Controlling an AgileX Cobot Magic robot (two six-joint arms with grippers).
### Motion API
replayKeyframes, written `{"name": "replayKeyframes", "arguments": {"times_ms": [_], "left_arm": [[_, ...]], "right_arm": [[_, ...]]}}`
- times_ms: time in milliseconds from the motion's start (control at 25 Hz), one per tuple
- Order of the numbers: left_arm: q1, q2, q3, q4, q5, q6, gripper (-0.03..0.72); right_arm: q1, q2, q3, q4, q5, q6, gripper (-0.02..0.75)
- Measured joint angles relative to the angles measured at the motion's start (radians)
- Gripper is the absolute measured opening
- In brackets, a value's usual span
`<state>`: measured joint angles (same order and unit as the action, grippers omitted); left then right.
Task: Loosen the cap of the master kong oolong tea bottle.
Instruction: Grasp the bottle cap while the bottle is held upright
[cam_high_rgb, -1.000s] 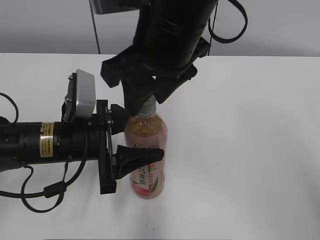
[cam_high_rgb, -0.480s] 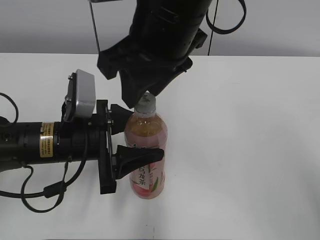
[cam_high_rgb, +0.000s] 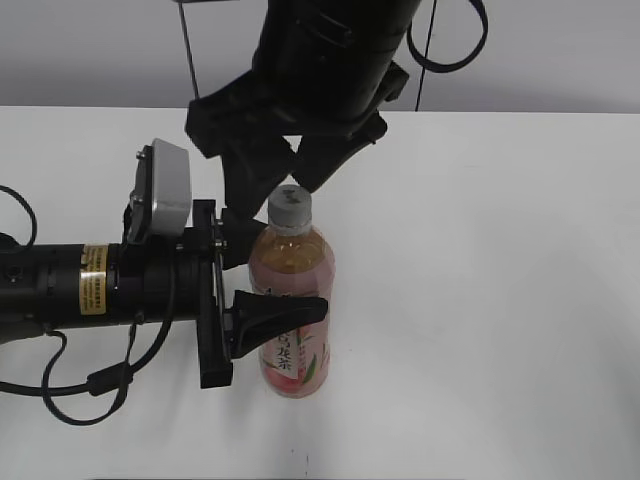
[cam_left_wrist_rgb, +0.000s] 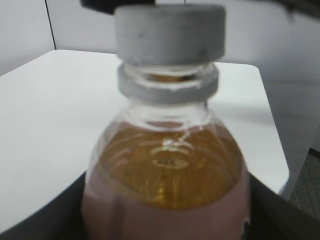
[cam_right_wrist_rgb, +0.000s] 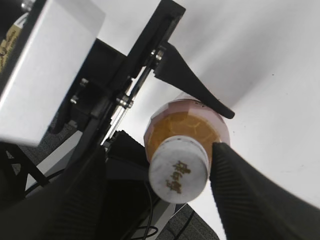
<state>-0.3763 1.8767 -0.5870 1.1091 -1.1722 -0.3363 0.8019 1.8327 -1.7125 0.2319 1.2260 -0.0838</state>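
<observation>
Left hand (cam_high_rgb: 262, 282) grips the master kong oolong tea bottle (cam_high_rgb: 292, 310), label characters seemingly 乌龙茶.

Above cap (cam_high_rgb: 290, 203): right gripper (cam_high_rgb: 283, 170) hangs spread just overhead.
Bottle (cam_high_rgb: 291, 310) sides: left gripper (cam_high_rgb: 262, 282) clamps both.
Table (cam_high_rgb: 480, 300) right: open.

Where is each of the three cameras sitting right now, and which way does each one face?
Exterior: raised in front of the table, angled down; shows the left gripper clamping the bottle and the right gripper open above the cap.
Left wrist: level with the bottle's neck, facing it sideways; dark fingers at the bottom corners.
Right wrist: above, looking down on the cap between its open fingers.
All three views share the cap and bottle.
</observation>
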Motion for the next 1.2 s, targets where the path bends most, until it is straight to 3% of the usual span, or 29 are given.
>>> {"name": "replayKeyframes", "arguments": {"times_ms": [880, 1200], "left_arm": [[0.000, 0.000, 0.000, -0.005, 0.000, 0.000, 0.463], [0.000, 0.000, 0.000, -0.005, 0.000, 0.000, 0.463]], "right_arm": [[0.000, 0.000, 0.035, -0.032, -0.002, -0.001, 0.457], [0.000, 0.001, 0.036, -0.043, -0.002, -0.014, 0.277]]}}
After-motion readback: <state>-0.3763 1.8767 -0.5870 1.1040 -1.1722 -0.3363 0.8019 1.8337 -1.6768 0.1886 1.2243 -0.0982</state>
